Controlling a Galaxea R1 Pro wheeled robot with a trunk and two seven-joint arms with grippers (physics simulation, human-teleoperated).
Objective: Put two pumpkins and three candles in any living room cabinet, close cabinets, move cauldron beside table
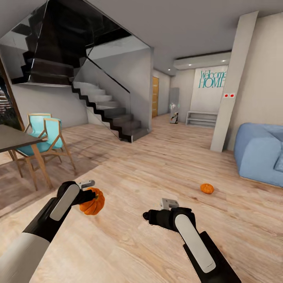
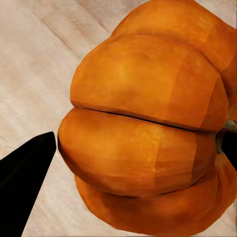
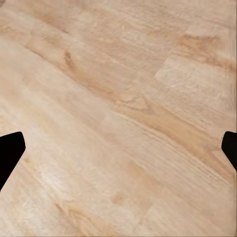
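**One pumpkin held, one left on the floor**

An orange pumpkin (image 1: pixel 93 201) is pinched in the left gripper (image 1: pixel 85 193) and is held up above the wooden floor (image 1: pixel 157 165). Its ribbed side is seen up close between the dark fingers (image 2: pixel 24 173). A second pumpkin (image 1: pixel 207 188) is seen lying on the floor near the blue sofa (image 1: pixel 257 151). The right gripper (image 1: pixel 151 216) is held over bare floor, its fingers (image 3: pixel 10 150) spread wide apart with nothing between them.

Smooth, matt orange pumpkin (image 2: pixel 148 128) skin (faintly mottled) above a pale, grained wood plank floor (image 3: pixel 118 98)
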